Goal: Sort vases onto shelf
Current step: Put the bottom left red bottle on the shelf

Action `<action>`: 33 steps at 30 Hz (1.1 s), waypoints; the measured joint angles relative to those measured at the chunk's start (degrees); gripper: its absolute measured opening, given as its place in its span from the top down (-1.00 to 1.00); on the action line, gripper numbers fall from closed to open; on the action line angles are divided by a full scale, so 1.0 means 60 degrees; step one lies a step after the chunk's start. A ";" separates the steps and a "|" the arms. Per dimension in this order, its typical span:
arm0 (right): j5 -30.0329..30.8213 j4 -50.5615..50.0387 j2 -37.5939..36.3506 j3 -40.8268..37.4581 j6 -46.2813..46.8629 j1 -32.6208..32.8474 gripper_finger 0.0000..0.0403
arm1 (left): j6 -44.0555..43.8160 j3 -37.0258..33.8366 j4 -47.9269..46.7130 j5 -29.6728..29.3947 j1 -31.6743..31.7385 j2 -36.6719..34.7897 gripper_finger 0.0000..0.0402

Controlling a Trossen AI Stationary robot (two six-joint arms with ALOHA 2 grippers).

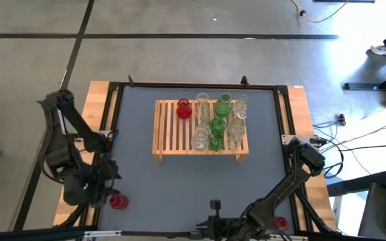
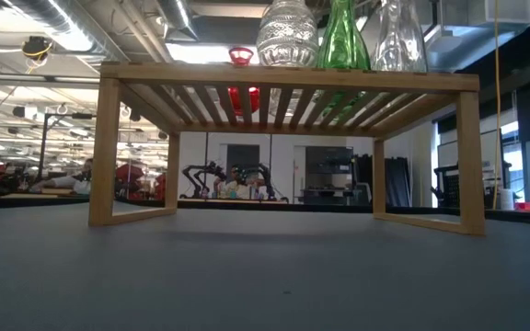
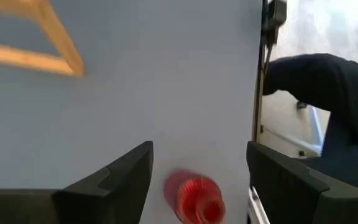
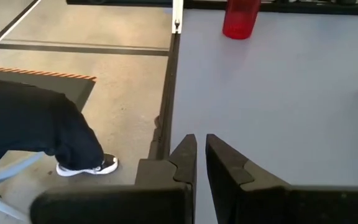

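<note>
We find no readable writing, brand or label on anything in view.

The low slatted rack of light wood (image 1: 202, 130) stands well ahead of both grippers, toward the far middle of the grey table (image 1: 139, 181). It carries the sorted glass: a small red glass vase (image 1: 183, 108) alone near its left end, and on its right half a tight cluster of green glass vases (image 1: 218, 126) and clear glass vases (image 1: 238, 117). From table height we see the red one (image 2: 241, 57) through the slats and three bottoms along the near edge — a clear cut-glass vase (image 2: 287, 33), a green one (image 2: 343, 37) and another clear one (image 2: 399, 37).

The left gripper (image 1: 106, 189) hangs at the table's near left corner with its dark fingers (image 3: 114, 180) spread wide, holding nothing. A loose red vase (image 1: 117, 201) stands between and just beyond the fingertips in the wrist view (image 3: 194, 198), not touching either finger.

The right gripper (image 4: 201, 152) waits at the middle of the near edge, its fingers pressed almost together on nothing. A second loose red glass vase (image 1: 281, 223) stands near that arm on the table — in the right wrist view a red vase (image 4: 240, 18) stands well ahead of its fingertips.

Beside the table, a person's dark trouser leg and shoe (image 4: 82, 163) show.
</note>
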 joint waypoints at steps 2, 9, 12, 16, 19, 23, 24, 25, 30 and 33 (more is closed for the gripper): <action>0.0120 0.0006 0.0000 0.0000 -0.0017 -0.0048 0.87 | -0.0808 -0.0309 0.0057 -0.0049 -0.0521 0.0000 -0.26; 0.0131 -0.0029 0.0000 0.0000 -0.0019 -0.0212 0.87 | -0.2809 -0.1733 0.0677 0.0018 -0.1721 0.0000 -0.25; 0.0087 -0.0118 0.0000 0.0000 -0.0012 -0.0267 0.87 | -0.3000 -0.2372 0.1440 0.0039 -0.2107 0.0000 -0.25; -0.0051 -0.0194 0.0000 0.0000 0.0003 -0.0315 0.87 | -0.3086 -0.3053 0.2258 0.0156 -0.2553 0.0000 -0.25; -0.0051 -0.0195 0.0000 0.0000 0.0006 -0.0378 0.87 | -0.3237 -0.3297 0.2363 0.0460 -0.2734 0.0000 -0.25; -0.0051 -0.0195 0.0000 0.0000 0.0227 -0.0525 0.87 | -0.3021 -0.3339 0.2289 0.0447 -0.2940 0.0000 -0.25; -0.0051 -0.0190 0.0000 0.0000 0.0297 -0.0586 0.87 | -0.2949 -0.3339 0.2325 0.0362 -0.2980 -0.0004 -0.25; -0.0055 -0.0184 0.0000 0.0000 0.0370 -0.0639 0.87 | -0.2864 -0.3339 0.2370 0.0257 -0.3035 0.0001 -0.25; -0.0370 -0.0180 0.0000 0.0000 0.0902 -0.0814 0.87 | -0.2441 -0.3339 0.2645 0.0113 -0.3321 0.0400 -0.25; -0.0463 -0.0158 0.0000 0.0000 0.1012 -0.0891 0.87 | -0.2202 -0.3339 0.2651 -0.0197 -0.3436 0.0820 -0.25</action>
